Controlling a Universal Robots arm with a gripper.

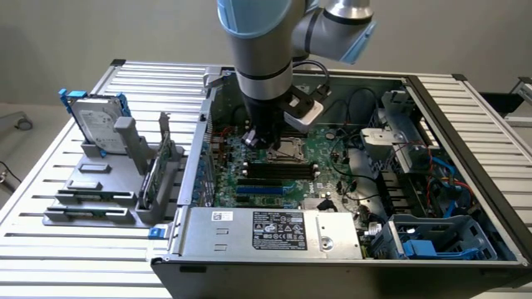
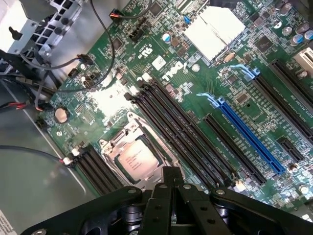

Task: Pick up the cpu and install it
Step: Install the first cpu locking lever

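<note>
Looking at the wrist view: the cpu (image 2: 137, 160), a small flat square chip with a silver-grey metal top and a thin pale rim, is already lying inside the dark metal-framed square socket (image 2: 116, 145) on the green motherboard (image 2: 161, 63). It looks flat and square to the frame, not tilted, as far as I can tell. So pick-up and placement read as done.

Black pincer (image 2: 166, 188) is directly above the socket, just beside the chip's edge, fingers pressed together, holding nothing. No sign of contact with the chip from this angle; can't tell for certain.

Exterior view agrees: the grey robot arm (image 1: 264, 68) reaches down into the open black computer case (image 1: 349, 249), with the pincer (image 1: 259, 141) sitting right next to the socket (image 1: 291, 149). The chip itself is small but can be made out there.

What's left, my read: the socket frame appears open around the chip, and I can't see a retention plate or lever closed over it. So seated, probably not locked.

Other context:
- black memory slots (image 2: 181, 127) run beside the socket, all empty
- long blue expansion slot (image 2: 249, 142) further across the board
- silver hard drive with blue brackets (image 1: 98, 121) stands upright in a grey rack on the slatted metal surface (image 1: 50, 249), at the exterior view's left, well apart from the case.
</note>
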